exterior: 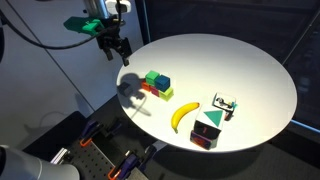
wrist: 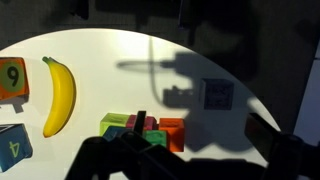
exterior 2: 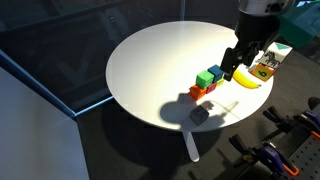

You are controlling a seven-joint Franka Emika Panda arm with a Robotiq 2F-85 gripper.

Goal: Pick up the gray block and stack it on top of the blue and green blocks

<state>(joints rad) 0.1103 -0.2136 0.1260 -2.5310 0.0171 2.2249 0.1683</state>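
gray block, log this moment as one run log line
gripper: open, empty, raised | gray block: on table, ungrasped | blue and green blocks: adjacent, nothing on top

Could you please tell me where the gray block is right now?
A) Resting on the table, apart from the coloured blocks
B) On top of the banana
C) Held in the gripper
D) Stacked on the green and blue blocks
A: the gray block sits by itself on the table, near the green block and the blue block but not touching them.
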